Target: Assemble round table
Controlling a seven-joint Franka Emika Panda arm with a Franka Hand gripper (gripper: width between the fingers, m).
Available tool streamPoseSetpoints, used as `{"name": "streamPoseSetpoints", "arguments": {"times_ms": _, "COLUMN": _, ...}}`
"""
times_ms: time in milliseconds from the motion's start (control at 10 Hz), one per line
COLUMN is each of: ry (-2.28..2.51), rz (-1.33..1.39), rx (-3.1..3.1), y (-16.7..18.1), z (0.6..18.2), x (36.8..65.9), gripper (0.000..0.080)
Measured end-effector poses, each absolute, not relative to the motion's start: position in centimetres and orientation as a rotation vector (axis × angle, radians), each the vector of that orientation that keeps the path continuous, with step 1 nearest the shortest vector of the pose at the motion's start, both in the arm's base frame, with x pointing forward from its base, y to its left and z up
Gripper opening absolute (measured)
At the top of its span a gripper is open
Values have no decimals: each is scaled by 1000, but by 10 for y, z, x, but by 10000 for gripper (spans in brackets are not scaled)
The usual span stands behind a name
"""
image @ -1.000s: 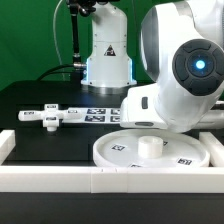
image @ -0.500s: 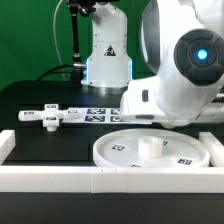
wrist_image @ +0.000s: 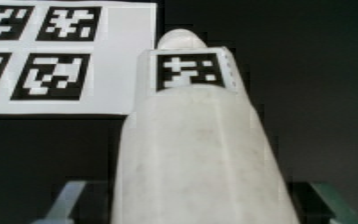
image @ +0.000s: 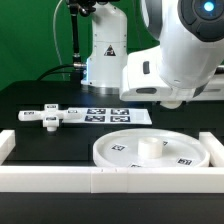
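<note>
The large round rimmed disc (image: 150, 150) lies at the front of the table, with a raised hub (image: 148, 148) at its middle. The cross-shaped base piece (image: 50, 117) lies at the exterior view's left. In the wrist view my gripper (wrist_image: 202, 207) is shut on the white post (wrist_image: 194, 130). The post carries a square tag and points away over the black table. One finger (wrist_image: 66, 205) shows on each side of it. In the exterior view the arm (image: 170, 60) is raised above the disc and hides the fingers and most of the post.
The marker board (image: 115, 114) lies behind the disc and also shows in the wrist view (wrist_image: 43, 55). A long white border rail (image: 100, 182) runs along the front. The robot base (image: 105, 50) stands at the back.
The arm has risen and drawn away from the disc, moving up in the exterior view. The disc and the base piece have not moved.
</note>
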State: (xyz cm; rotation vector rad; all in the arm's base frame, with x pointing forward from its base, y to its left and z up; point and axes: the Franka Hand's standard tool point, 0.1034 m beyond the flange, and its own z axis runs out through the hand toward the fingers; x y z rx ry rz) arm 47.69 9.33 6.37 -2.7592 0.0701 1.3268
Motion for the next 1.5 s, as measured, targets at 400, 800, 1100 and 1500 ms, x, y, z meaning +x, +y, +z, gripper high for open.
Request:
{"name": "streamPoseSetpoints", "arguments": {"times_ms": 400, "ry": -8, "rz": 1065, "rx": -2844, "y": 89, "z": 86, "x": 508, "gripper": 407}}
{"name": "streamPoseSetpoints", "arguments": {"times_ms": 800, "ry": 17, "rz": 557, "rx": -2987, "y": 87, "z": 103, "x": 529, "gripper": 407}}
{"name": "streamPoseSetpoints", "arguments": {"times_ms": 1100, "ry": -29, "rz": 201, "rx": -3032, "y": 77, "z": 112, "x": 545, "gripper": 407}}
{"name": "streamPoseSetpoints", "arguments": {"times_ms": 1500, "ry": -52, "rz": -216, "rx": -3041, "y": 68, "z": 131, "x": 568, "gripper": 407}}
